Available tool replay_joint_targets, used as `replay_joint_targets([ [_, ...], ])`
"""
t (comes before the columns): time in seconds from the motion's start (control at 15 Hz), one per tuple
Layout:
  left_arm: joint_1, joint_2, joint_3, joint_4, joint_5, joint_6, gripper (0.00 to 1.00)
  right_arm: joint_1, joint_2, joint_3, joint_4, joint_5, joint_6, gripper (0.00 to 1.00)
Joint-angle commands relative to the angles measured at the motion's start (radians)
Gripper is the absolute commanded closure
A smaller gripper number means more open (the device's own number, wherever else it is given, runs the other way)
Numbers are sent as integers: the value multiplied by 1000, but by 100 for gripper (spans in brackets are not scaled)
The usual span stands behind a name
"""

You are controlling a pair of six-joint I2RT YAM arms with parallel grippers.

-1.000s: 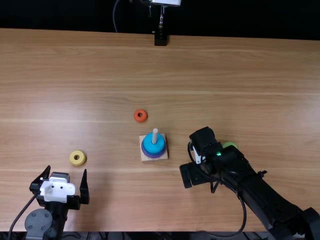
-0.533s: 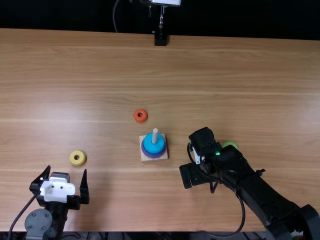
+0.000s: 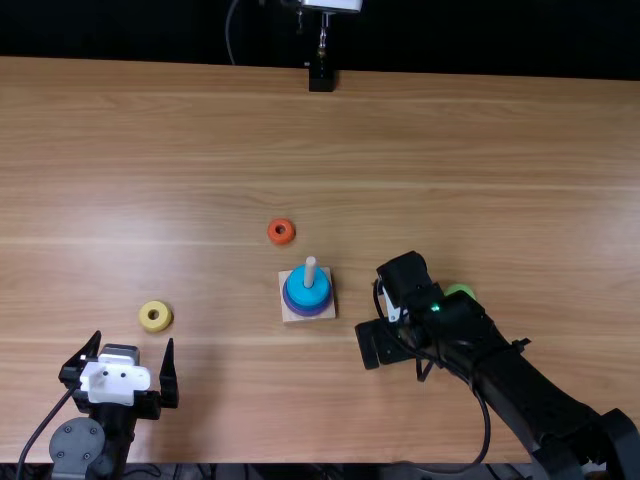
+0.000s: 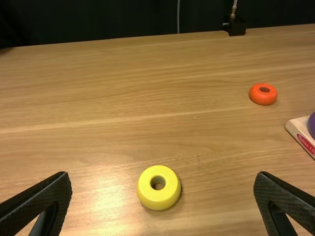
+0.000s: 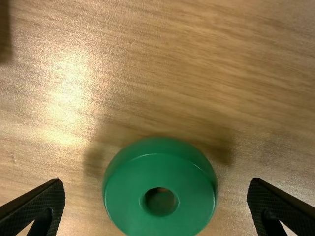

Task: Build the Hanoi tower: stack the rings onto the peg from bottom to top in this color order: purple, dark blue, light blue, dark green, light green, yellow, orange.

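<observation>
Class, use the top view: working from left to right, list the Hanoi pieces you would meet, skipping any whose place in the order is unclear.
Yellow ring → orange ring → wooden peg → light green ring, partly hidden by the right arm

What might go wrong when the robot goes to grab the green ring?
The dark green ring sits between the right gripper's open fingers, so if they close unevenly, it might slip or get pushed away. The light green ring looks very near that arm in the top view, so it might get bumped. Later, the dark green ring might miss the thin peg and tumble off.
</observation>
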Motion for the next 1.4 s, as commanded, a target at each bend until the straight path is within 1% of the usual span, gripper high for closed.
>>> replay_joint_targets([
  [0.0,-2,-12,-105,-84,-4,15,0,0,18,-28,-1,6,14,0],
  [0.07,-2,-12,-105,-84,-4,15,0,2,18,-32,-1,7,14,0],
  [0.13,-2,-12,-105,-84,-4,15,0,2,18,-33,-1,7,16,6],
  [0.27,-2,-12,-105,-84,-4,15,0,0,19,-41,1,7,16,28],
  [0.33,-2,-12,-105,-84,-4,15,0,0,19,-41,3,7,16,34],
  [0.4,-2,-12,-105,-84,-4,15,0,0,19,-41,18,7,16,53],
  [0.47,-2,-12,-105,-84,-4,16,0,0,18,-41,29,9,16,67],
  [0.53,-2,-12,-105,-84,-4,15,0,0,18,-44,44,11,16,78],
  [0.6,-2,-12,-105,-84,-4,15,0,2,18,-50,57,11,16,94],
  [0.67,-2,-12,-105,-83,-4,15,0,2,18,-58,64,11,16,100],
  [1.07,-2,-12,-105,-84,-4,15,0,8,-14,-45,58,11,16,100],
  [1.2,-2,-12,-105,-84,-4,15,0,42,-91,7,45,11,16,100],
  [1.33,-2,-12,-105,-84,-4,15,0,60,-122,68,-23,11,12,100],
])
